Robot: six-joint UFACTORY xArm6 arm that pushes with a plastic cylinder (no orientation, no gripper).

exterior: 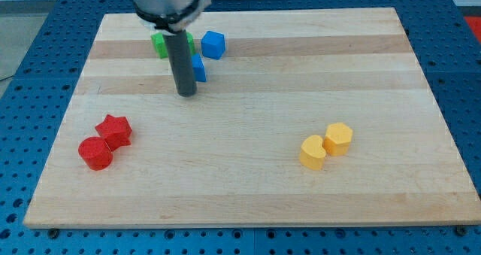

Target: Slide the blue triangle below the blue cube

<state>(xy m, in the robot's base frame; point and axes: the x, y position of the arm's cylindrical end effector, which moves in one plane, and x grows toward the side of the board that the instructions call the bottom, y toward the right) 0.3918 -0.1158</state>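
Blue triangle point(199, 68) sits just below the blue cube point(213, 44), half hidden behind my tip point(186, 94); pale wooden desk point(255, 187) on blue perforated base point(30, 67); no gripper fitted.

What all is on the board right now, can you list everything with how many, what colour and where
blue cube: one, blue, near the view's top, left of centre
blue triangle: one, blue, just below the blue cube and slightly left, partly hidden by the rod
green blocks: two, green, left of the blue cube, mostly hidden behind the rod, shapes unclear
red star: one, red, view's left, lower half
red cylinder: one, red, touching the red star on its lower left
yellow hexagon: one, yellow, view's right, lower half
yellow block: one, yellow, rounded, against the yellow hexagon's lower left
wooden board: one, light wood, on a blue table
my tip: one dark rod, its end on the board just left of and below the blue triangle
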